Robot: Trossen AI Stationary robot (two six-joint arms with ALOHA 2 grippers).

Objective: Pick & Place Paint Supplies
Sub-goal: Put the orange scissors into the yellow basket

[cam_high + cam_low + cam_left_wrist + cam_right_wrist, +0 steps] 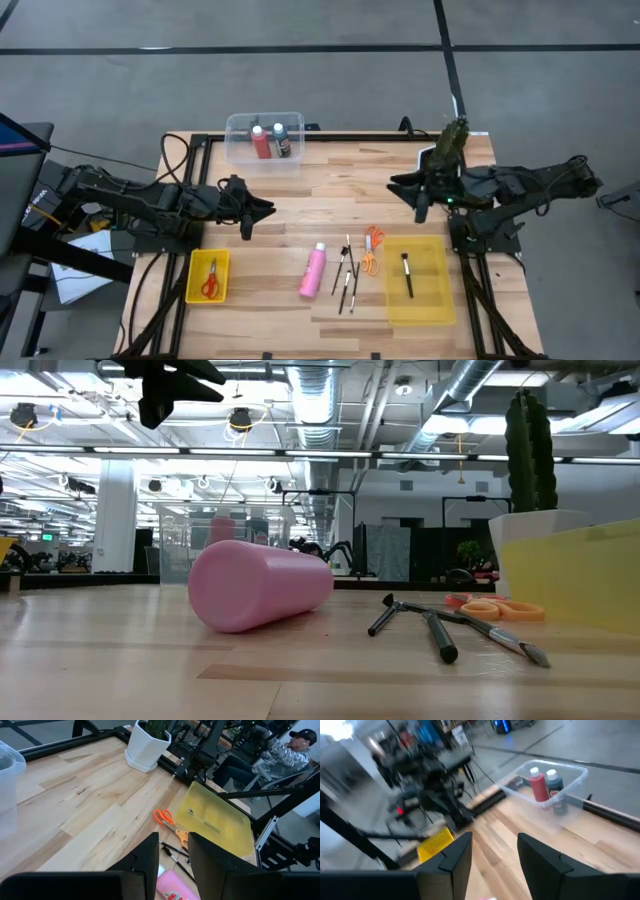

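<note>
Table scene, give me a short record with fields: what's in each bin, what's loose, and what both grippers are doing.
clear bin: red bottle and dark bottle, upright
small yellow tray: red scissors
large yellow tray: one brush
loose on table: pink bottle lying down, four brushes, orange scissors
left gripper: open, empty, above the table
right gripper: open, empty, above the table
</note>
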